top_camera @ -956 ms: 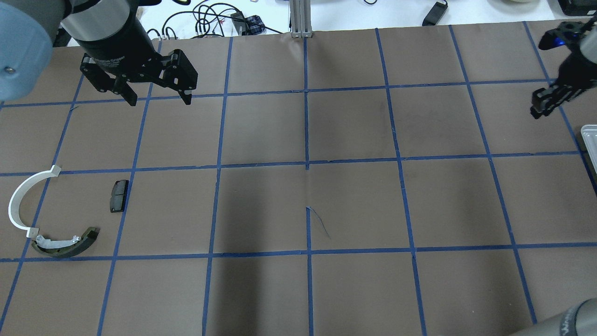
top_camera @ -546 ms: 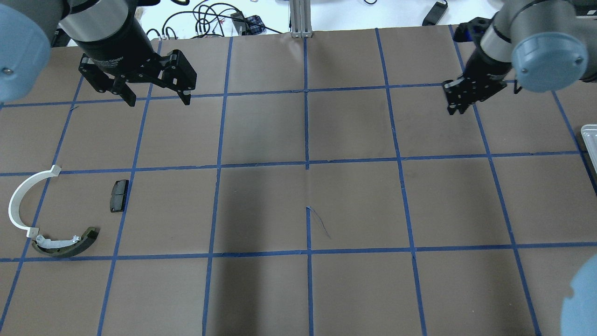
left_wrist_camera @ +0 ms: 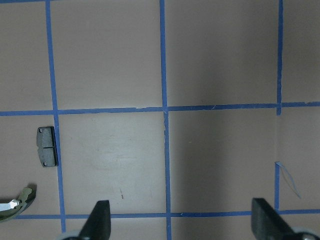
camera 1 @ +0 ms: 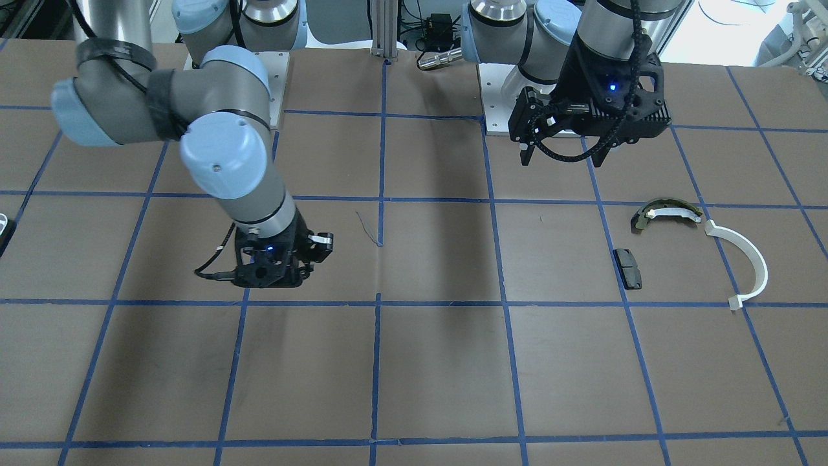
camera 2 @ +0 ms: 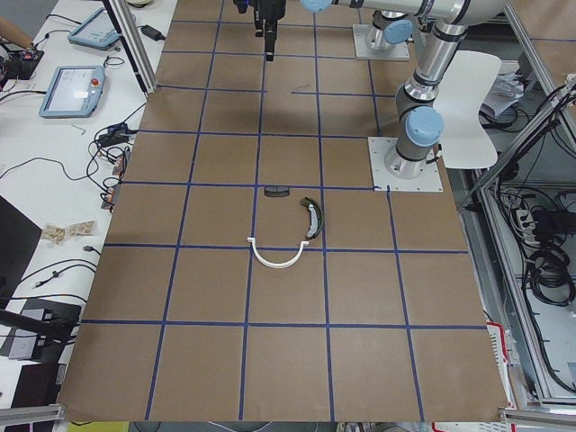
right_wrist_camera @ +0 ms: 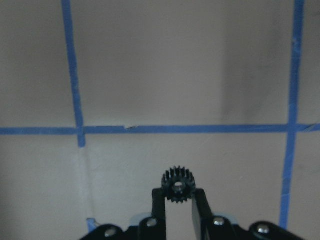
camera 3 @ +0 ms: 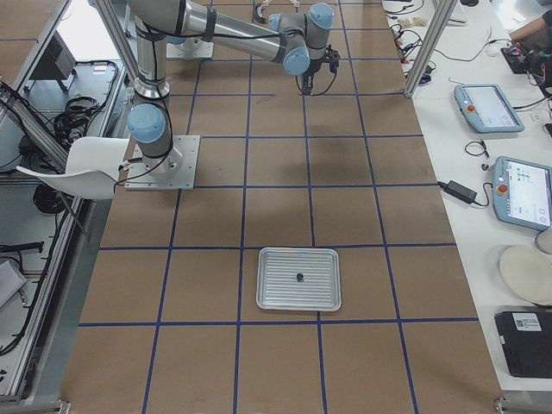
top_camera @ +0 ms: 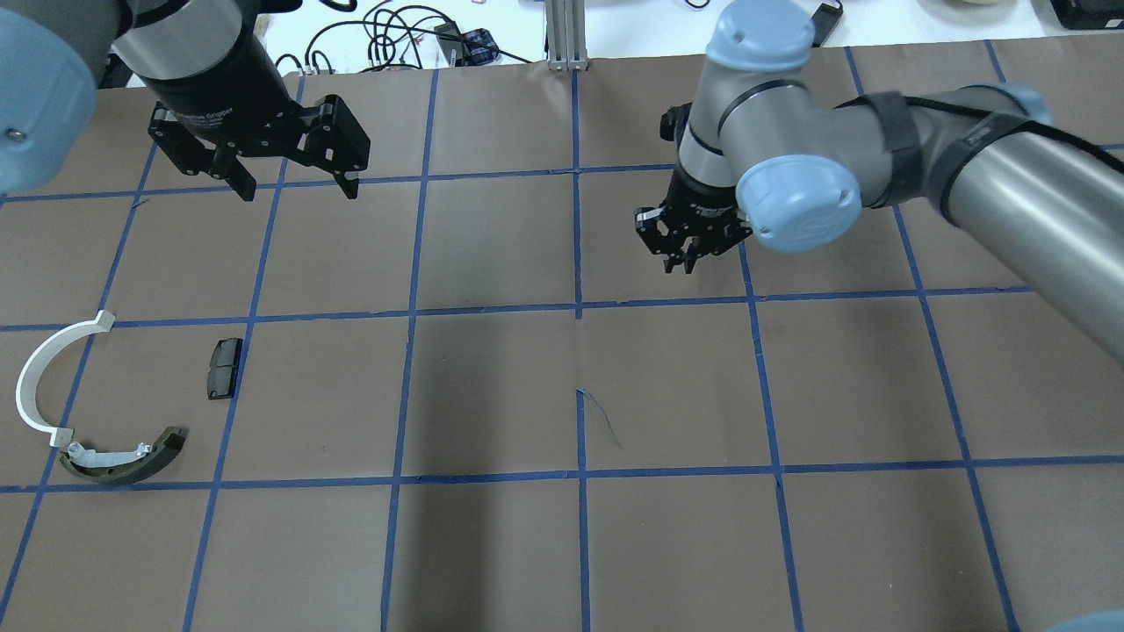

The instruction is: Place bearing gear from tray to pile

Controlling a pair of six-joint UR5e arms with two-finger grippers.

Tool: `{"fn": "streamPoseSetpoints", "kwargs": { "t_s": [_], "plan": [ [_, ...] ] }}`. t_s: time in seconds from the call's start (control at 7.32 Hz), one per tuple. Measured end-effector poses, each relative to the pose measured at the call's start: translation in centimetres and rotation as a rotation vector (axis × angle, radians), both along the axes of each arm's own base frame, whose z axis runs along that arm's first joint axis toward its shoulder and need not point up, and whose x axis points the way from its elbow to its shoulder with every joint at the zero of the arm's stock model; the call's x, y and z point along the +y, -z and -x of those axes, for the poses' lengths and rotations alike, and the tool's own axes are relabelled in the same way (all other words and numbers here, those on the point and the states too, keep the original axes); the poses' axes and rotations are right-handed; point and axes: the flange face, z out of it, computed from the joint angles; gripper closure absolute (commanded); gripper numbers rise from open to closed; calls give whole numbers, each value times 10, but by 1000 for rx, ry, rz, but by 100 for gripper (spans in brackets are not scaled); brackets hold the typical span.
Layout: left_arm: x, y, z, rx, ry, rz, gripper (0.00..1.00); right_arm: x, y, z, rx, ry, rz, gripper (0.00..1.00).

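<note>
My right gripper (right_wrist_camera: 177, 194) is shut on a small black toothed bearing gear (right_wrist_camera: 177, 184) and holds it above the brown mat, just right of the table's centre line (top_camera: 681, 260). The pile lies at the near left: a white half-ring strip (top_camera: 33, 379), an olive-green curved shoe (top_camera: 123, 458) and a small black pad (top_camera: 224, 369). My left gripper (top_camera: 294, 186) is open and empty, high over the far left, well behind the pile. The left wrist view shows the pad (left_wrist_camera: 47, 146) and the tip of the shoe (left_wrist_camera: 17, 204).
The ribbed metal tray (camera 3: 276, 297) lies at the table's right end with one small dark part (camera 3: 298, 277) on it. The mat carries a blue tape grid (top_camera: 578, 307). Cables (top_camera: 395, 35) and an aluminium post (top_camera: 566, 35) stand beyond the far edge.
My right arm has swung from the table's right edge leftward to near the centre line, with its gripper shut. The left arm and the pile have not moved.
</note>
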Motion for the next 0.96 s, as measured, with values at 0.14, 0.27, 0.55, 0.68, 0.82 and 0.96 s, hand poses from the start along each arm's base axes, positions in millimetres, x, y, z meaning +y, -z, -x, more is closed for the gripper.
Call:
{"fn": "streamPoseSetpoints", "kwargs": {
  "t_s": [0.14, 0.27, 0.55, 0.68, 0.82, 0.96],
  "plan": [
    [0, 0, 0, 0, 1, 0, 0, 22, 24, -35, -5, 16, 9, 100],
    [0, 0, 0, 0, 1, 0, 0, 40, 45, -63, -15, 32, 23, 100],
    [0, 0, 0, 0, -1, 0, 0, 62, 72, -98, -23, 28, 28, 100],
    [0, 0, -1, 0, -2, 0, 0, 70, 78, -111, -22, 12, 24, 100],
    [0, 0, -1, 0, -2, 0, 0, 78, 81, -119, -22, -3, 19, 79],
    [0, 0, 0, 0, -1, 0, 0, 82, 83, -123, -21, -12, 17, 18]
  ]
}}
